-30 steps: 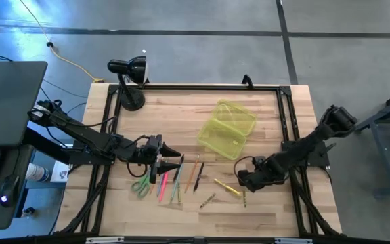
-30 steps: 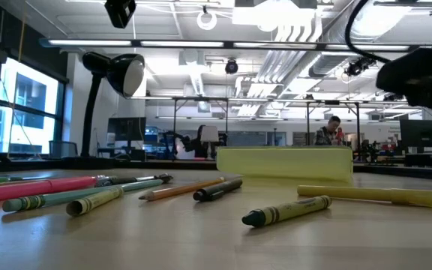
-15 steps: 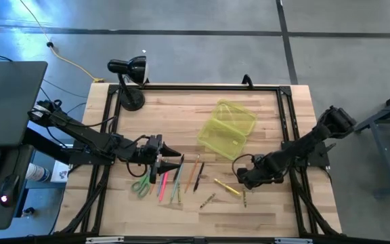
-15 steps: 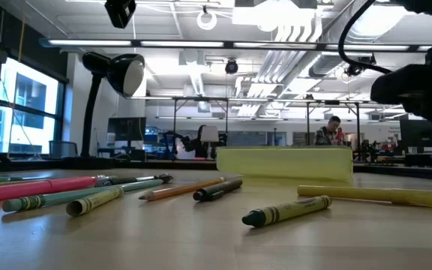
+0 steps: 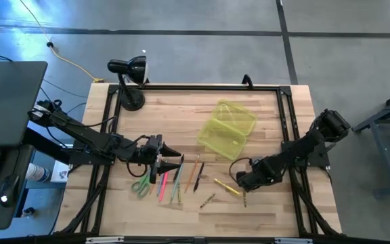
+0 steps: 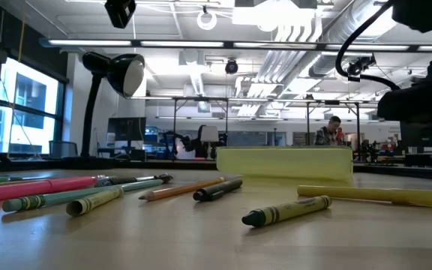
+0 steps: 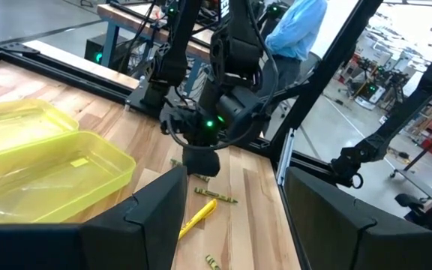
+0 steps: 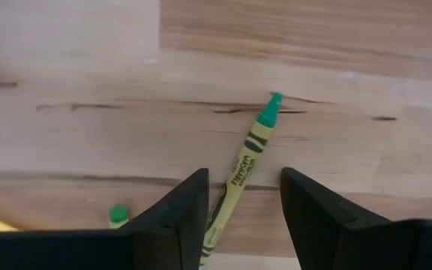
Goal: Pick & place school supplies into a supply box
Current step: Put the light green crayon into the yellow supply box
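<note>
Our right tool [image 5: 244, 183] sits low over the desk [image 5: 263, 115] at about 4 o'clock from centre. Its fingers [image 8: 175, 225] are parted, empty, straddling a green-tipped crayon [image 8: 244, 172] that lies flat on the wood. A second green crayon tip [image 8: 116, 216] lies just beside it; in the high view these show as short bits [image 5: 244, 198] with a yellow marker [image 5: 226, 186] next to the tool.

Our left tool [image 5: 171, 160] hovers at 8 o'clock over the pen cluster [image 5: 175, 177]; fingers [image 7: 148, 217] wide apart, nothing held. Green scissors [image 5: 141, 184] lie at the cluster's 9 o'clock edge.

Supply box [image 5: 226, 129] sits open at 1 o'clock from centre, lid folded back, well apart from both tools. We can tell that nothing lies inside.

Black lamp [image 5: 128, 74] stands at the 11 o'clock corner.
</note>
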Motion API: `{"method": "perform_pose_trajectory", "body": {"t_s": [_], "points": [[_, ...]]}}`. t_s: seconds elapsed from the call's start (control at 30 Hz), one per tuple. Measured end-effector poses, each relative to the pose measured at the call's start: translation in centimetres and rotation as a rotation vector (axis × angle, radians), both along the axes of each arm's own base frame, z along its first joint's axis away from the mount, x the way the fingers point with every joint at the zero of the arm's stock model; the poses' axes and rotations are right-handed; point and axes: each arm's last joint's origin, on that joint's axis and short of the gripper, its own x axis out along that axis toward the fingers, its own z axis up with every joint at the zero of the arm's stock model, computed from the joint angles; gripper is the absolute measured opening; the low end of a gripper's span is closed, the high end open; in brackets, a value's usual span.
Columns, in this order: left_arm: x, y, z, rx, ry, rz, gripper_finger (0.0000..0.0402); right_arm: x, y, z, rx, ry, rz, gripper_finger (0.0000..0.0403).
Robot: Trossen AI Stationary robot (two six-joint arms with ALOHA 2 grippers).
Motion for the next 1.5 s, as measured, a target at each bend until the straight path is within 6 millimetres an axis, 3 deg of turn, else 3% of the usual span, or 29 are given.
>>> {"method": "perform_pose_trajectory", "body": {"t_s": [0.3,0.7,1.07,1.3,1.5], "points": [[0.0,0.0,0.0,0.0,0.0,0.0,0.026,-0.4,0.0,0.0,-0.03,0.018,0.093,0.0116],[0.0,0.0,0.0,0.0,0.0,0.0,0.026,-1.1,0.0,0.0,-0.075,0.063,0.177,0.0008],[0.0,0.0,0.0,0.0,0.0,0.0,0.026,-1.4,0.9,0.3,-0.126,0.007,0.325,0.0004],[0.0,0.0,0.0,0.0,0.0,0.0,0.026,-1.0,0.3,3.6,-0.296,-0.186,0.346,0.0007],[0.0,0.0,-0.1,0.003,0.006,0.0,0.026,-0.6,-2.7,7.2,-0.606,-0.391,0.354,0.0003]]}}
